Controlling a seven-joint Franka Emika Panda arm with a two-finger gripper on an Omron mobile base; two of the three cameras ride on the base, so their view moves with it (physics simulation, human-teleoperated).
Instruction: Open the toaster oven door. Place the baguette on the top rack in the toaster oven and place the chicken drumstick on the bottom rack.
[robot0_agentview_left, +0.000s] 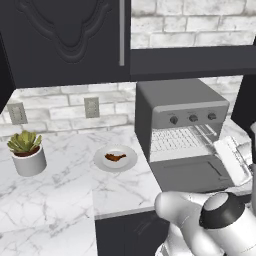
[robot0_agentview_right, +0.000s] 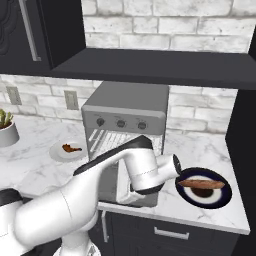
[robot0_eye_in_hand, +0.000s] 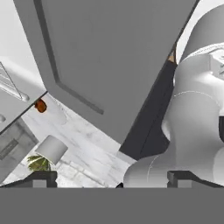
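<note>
Gripper (robot0_eye_in_hand: 111, 179) low at near counter edge, fingertips (robot0_eye_in_hand: 41, 178) spread wide, nothing between them. Directly past the tips: toaster oven door (robot0_agentview_left: 192, 172), dropped flat, lying level out over the marble counter (robot0_agentview_left: 60, 185) toward the near edge. On the right side, near the counter front: dark blue plate (robot0_agentview_right: 220, 197) carrying the baguette (robot0_agentview_right: 201, 184), lying lengthwise, well apart from the oven. Behind the open door: toaster oven (robot0_agentview_left: 175, 102), grey box, three dark knobs (robot0_agentview_left: 193, 118) in a row on the light strip, cavity open with wire racks (robot0_agentview_left: 182, 137) showing, bare. Left of the oven, just beside it: white plate (robot0_agentview_left: 115, 158) with the chicken drumstick (robot0_agentview_left: 115, 157) at its middle. Farther left: potted succulent (robot0_agentview_left: 26, 151) in a pale pot. At the far back: white brick wall (robot0_agentview_left: 65, 107) with two outlets (robot0_agentview_left: 91, 107), dark upper cabinets (robot0_agentview_left: 65, 40) overhead.
</note>
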